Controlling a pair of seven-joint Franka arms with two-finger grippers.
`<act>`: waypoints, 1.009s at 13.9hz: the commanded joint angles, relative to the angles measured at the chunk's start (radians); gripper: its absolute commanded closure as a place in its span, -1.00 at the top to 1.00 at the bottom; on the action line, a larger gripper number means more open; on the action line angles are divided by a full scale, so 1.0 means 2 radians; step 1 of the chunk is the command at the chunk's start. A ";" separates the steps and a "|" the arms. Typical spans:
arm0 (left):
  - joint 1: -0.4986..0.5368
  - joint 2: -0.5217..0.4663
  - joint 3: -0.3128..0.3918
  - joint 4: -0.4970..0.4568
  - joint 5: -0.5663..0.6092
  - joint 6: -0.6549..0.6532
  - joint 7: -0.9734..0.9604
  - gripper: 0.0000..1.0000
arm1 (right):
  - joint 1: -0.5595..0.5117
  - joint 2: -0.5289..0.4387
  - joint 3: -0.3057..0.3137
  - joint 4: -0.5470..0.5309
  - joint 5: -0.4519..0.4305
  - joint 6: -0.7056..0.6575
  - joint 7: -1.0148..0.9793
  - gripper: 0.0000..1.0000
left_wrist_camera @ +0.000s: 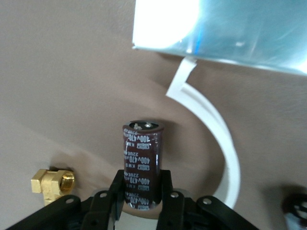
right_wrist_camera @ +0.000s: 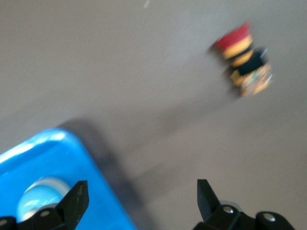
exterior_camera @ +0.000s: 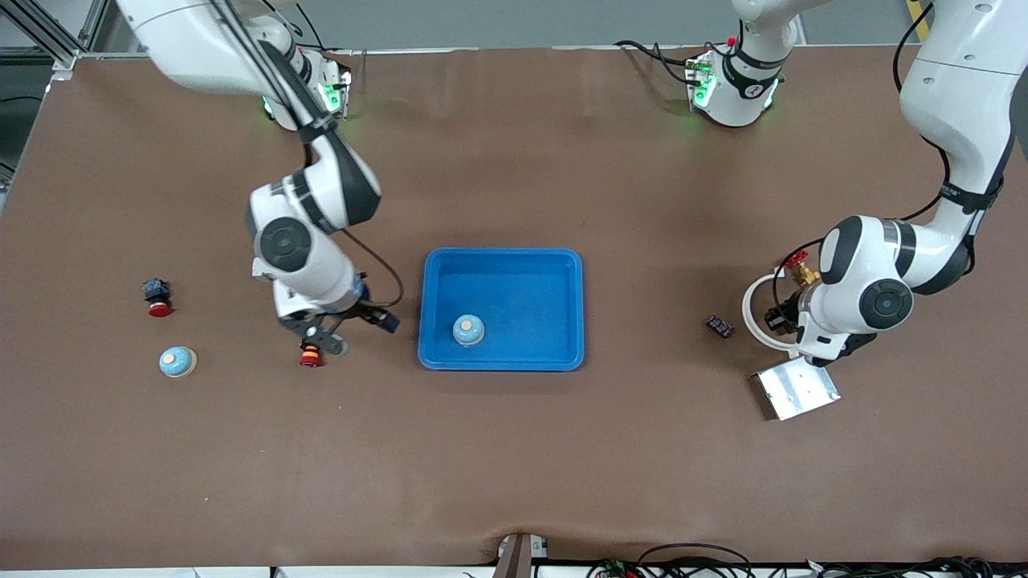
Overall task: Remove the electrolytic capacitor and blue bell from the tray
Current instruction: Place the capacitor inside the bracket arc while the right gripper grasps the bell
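Shallow blue plastic tray point(exterior_camera: 434, 321): floor open except small blue bell point(exterior_camera: 468, 330) near its front wall. Bare brown table point(exterior_camera: 514, 449) between tray and right arm.

Brown table cover point(exterior_camera: 514, 466) — aluminium frame point(exterior_camera: 48, 36) at corner.

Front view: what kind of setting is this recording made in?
Most likely a robotics lab bench: a brown-covered table with two arm bases bolted along its edge, aluminium framing at one corner, and a blue tray amid small parts.
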 commanded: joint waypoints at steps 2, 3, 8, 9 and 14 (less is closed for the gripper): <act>0.013 -0.006 -0.001 -0.013 0.012 0.008 0.008 -0.19 | 0.052 0.032 -0.008 0.005 -0.002 0.038 0.086 1.00; 0.014 -0.006 -0.001 -0.012 0.012 0.008 0.008 0.87 | 0.069 0.050 -0.011 0.021 -0.005 0.040 0.109 1.00; 0.013 -0.034 -0.004 0.004 0.009 0.002 0.005 1.00 | 0.108 0.126 -0.014 0.100 -0.049 0.035 0.211 1.00; 0.012 -0.041 -0.005 0.017 0.009 0.002 0.005 1.00 | 0.110 0.134 -0.014 0.111 -0.049 0.034 0.213 1.00; 0.012 -0.066 -0.046 0.101 0.006 -0.065 0.008 1.00 | 0.112 0.156 -0.014 0.140 -0.047 0.029 0.220 1.00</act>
